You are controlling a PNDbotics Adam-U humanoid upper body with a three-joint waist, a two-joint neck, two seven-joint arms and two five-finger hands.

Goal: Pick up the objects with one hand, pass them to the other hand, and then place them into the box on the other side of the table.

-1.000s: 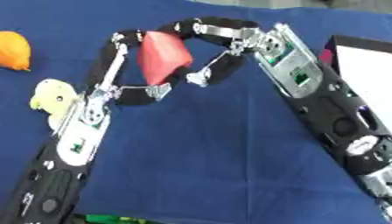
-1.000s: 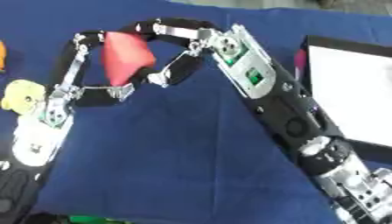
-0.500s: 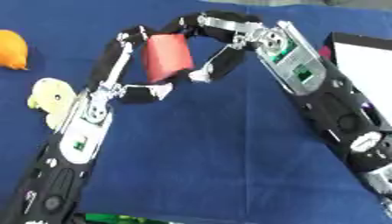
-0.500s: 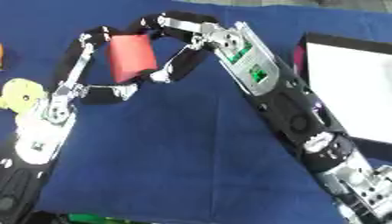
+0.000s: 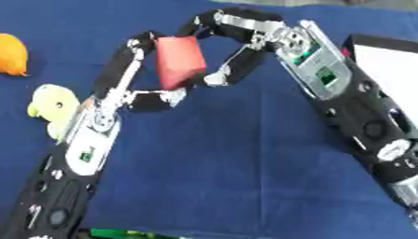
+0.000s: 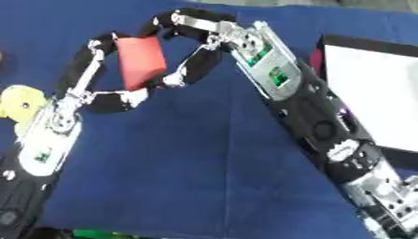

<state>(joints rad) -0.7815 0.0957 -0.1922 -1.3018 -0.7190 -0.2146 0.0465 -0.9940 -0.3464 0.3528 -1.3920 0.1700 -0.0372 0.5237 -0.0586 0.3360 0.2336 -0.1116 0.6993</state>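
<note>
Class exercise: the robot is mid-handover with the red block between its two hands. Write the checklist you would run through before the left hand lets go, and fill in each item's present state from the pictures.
1. Left hand has fingers curled round the red block: ok.
2. Right hand has fingers closed on the block from the other side: ok, its fingers touch the top and the lower edge.
3. Block is clear of the blue table: cannot tell for certain; it looks lifted.
4. Box on the right side is in view and open: ok.
5. Yellow toy and orange object are out of the path to the box: ok, both lie at the left.
</note>
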